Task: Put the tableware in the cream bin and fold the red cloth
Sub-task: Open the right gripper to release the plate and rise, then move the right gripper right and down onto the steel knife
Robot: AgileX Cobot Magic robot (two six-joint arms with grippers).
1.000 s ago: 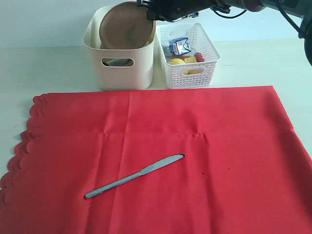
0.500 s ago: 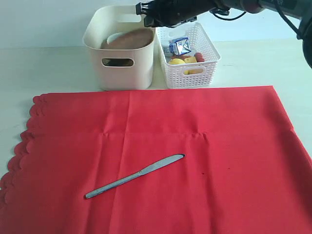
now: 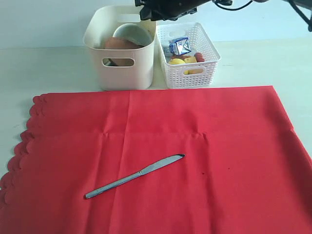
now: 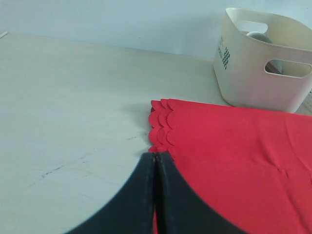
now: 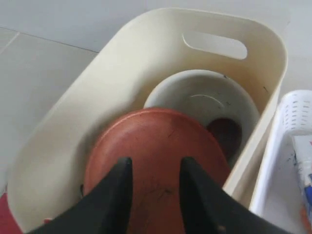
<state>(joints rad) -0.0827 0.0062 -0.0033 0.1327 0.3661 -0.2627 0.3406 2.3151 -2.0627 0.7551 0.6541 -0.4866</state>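
The round brown wooden plate [image 3: 118, 43] [image 5: 156, 134] lies tilted inside the cream bin [image 3: 122, 75] [image 5: 146, 39], resting against the white bowl [image 3: 130, 33] [image 5: 204, 95]. Directly above the plate hangs my right gripper [image 3: 142, 9] [image 5: 155, 163], open, with nothing between its fingers. A steel knife [image 3: 134, 176] rests diagonally on the red cloth [image 3: 204, 126] [image 4: 234, 141], which is spread flat. My left gripper [image 4: 156, 155] is shut and empty, hovering by the cloth's scalloped edge [image 4: 161, 122]; it is outside the exterior view. The bin [image 4: 248, 73] also shows in the left wrist view.
A white lattice basket [image 3: 192, 73] [image 5: 297, 117] with a milk carton [image 3: 179, 46] and other food stands right beside the bin. Pale tabletop [image 4: 73, 97] stretches left of the cloth. The right arm reaches in from the upper right.
The right gripper, which held the wooden plate upright over the bin, has opened. The plate has dropped into the bin and settled lower, uncovering the bowl. The left gripper has not moved.
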